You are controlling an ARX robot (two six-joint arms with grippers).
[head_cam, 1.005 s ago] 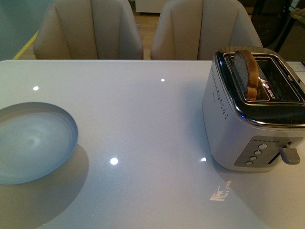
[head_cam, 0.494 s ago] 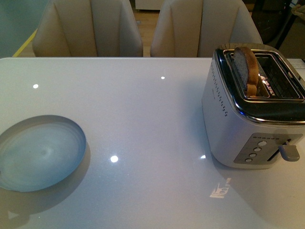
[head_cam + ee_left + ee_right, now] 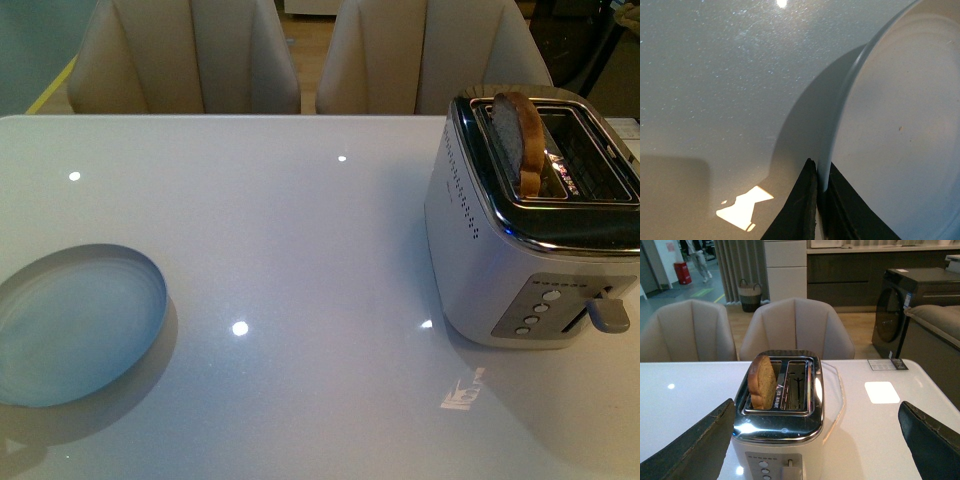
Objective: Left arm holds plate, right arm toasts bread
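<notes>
The pale blue-grey plate [image 3: 75, 325] lies at the table's left in the front view, close to the surface. In the left wrist view my left gripper [image 3: 819, 187] is shut on the plate's rim [image 3: 840, 130], its black wedges pinching the edge. The bread [image 3: 520, 140] stands upright in the left slot of the white and chrome toaster [image 3: 530, 260] at the table's right, sticking up above the slot. In the right wrist view my right gripper [image 3: 815, 440] is open and wide, with one dark finger on each side of the toaster [image 3: 780, 435], and the bread [image 3: 762, 381] lies beyond it.
Two beige chairs [image 3: 190, 60] stand behind the white glossy table [image 3: 300, 250]. The toaster's lever [image 3: 608, 315] and buttons face the front. A small card [image 3: 887, 364] lies on the table beyond the toaster.
The plate has lowered and flattened toward the table and has shifted slightly. The view has tilted a little. The bread and toaster have not moved.
</notes>
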